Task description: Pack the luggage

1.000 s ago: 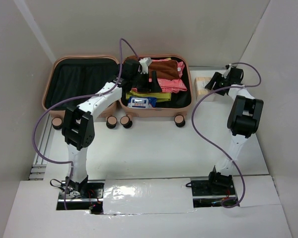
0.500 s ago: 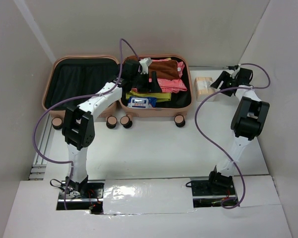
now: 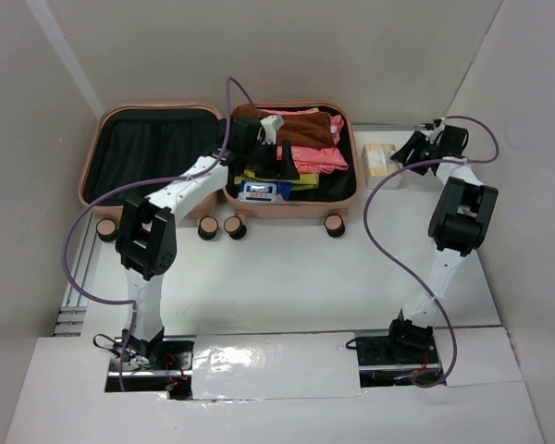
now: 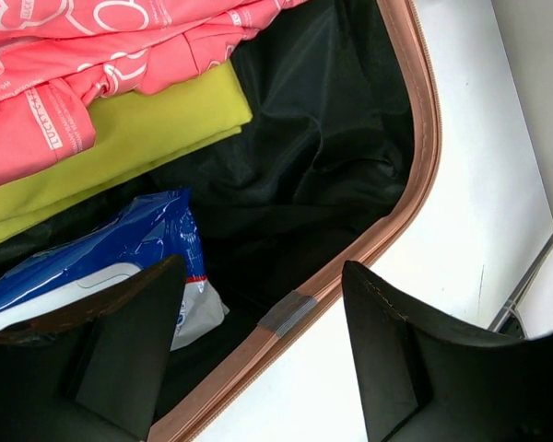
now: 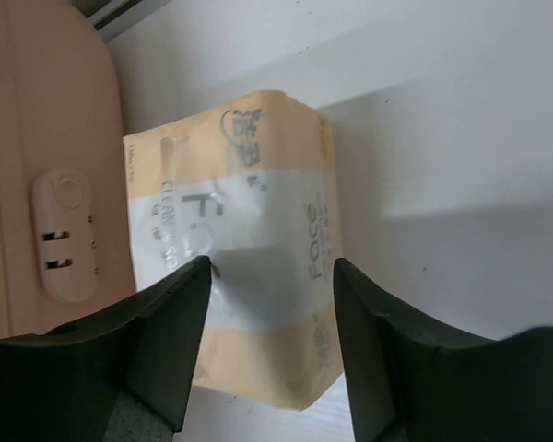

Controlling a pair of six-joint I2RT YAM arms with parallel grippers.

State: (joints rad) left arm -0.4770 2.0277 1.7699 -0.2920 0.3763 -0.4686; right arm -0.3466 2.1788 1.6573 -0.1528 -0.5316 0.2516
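- Right gripper (image 5: 272,276) backed off slightly, jaws apart above tissue pack (image 5: 249,184), not gripping.
- Left gripper (image 4: 263,313) open, empty, over suitcase (image 4: 415,138).
- Clothes (image 4: 74,74), wipes (image 4: 92,258) packed; tissue pack unpacked, worktop's (image 3: 287,277) far edge.

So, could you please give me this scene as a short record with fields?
luggage: open flat, left half only lining, right half packed
packed: brown cloth, pink cloth, yellow cloth, blue packet
outside: tissue pack, on table beside luggage's right wall
left claw: open, empty, over right half
right claw: open, above tissue pack
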